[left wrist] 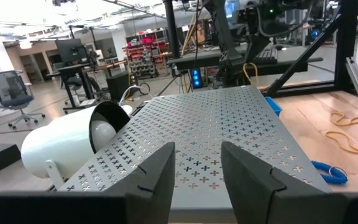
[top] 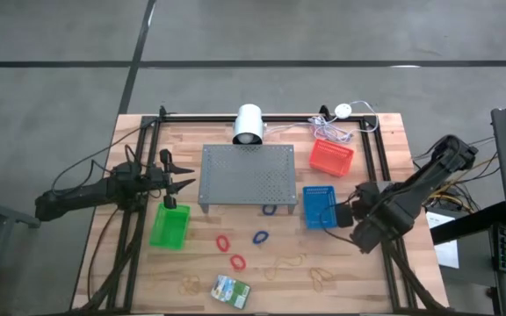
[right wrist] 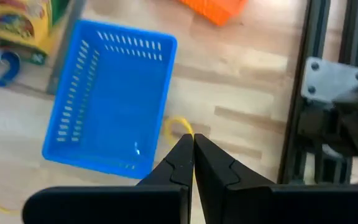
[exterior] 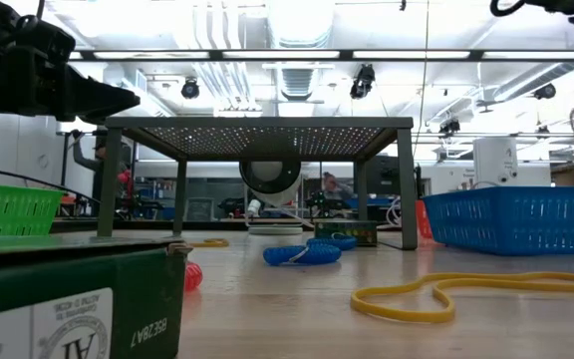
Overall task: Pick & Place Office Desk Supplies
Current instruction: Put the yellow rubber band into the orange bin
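Three baskets, green (top: 169, 226), blue (top: 319, 207), red (top: 331, 157), hold nothing visible.

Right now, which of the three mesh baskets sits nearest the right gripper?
The blue basket, just beside the shut right gripper. The red basket lies farther back, and the green basket is across the table by the left gripper.

We're looking at a robotics lab inside a big open industrial hall. A wooden table (top: 262, 263) framed by black aluminium rails (top: 372, 167) stands on a grey concrete floor (top: 235, 35). Beyond the left gripper's jaws (left wrist: 194, 171), office chairs (left wrist: 11, 96), desks with monitors (left wrist: 76, 53) and stocked shelving (left wrist: 145, 56) fill the room. Overhead, strip lights (exterior: 287, 55), white ducting (exterior: 217, 25) and ceiling-hung cameras (exterior: 364, 80) run across. A person (exterior: 93, 150) stands in the background.
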`<action>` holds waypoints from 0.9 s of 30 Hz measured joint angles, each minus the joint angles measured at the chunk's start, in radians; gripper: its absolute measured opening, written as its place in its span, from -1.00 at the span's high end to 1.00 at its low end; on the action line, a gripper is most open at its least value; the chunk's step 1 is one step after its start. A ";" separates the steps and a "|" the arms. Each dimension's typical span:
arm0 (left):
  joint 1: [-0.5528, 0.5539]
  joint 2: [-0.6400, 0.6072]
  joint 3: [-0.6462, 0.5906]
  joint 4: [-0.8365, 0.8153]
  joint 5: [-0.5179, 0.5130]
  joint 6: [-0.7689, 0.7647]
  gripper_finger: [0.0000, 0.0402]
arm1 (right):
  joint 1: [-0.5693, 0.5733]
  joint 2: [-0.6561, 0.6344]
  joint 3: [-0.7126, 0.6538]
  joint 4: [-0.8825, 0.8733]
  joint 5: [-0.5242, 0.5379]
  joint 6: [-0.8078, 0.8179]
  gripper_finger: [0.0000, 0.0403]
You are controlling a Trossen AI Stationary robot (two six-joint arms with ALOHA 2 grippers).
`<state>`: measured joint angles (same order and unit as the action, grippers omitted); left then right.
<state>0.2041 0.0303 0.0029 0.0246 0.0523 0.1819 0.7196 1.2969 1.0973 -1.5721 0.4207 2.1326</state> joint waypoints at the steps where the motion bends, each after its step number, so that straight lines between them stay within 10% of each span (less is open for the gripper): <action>1: 0.000 0.000 0.000 0.000 0.000 0.000 0.33 | 0.000 -0.012 -0.006 0.001 0.014 -0.002 0.96; 27: 0.000 0.000 0.000 0.000 0.000 0.000 0.33 | -0.060 -0.300 -0.011 0.001 0.616 -0.304 0.96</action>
<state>0.2043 0.0303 0.0029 0.0250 0.0521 0.1821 0.6593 0.9972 1.0861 -1.5709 1.0366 1.8289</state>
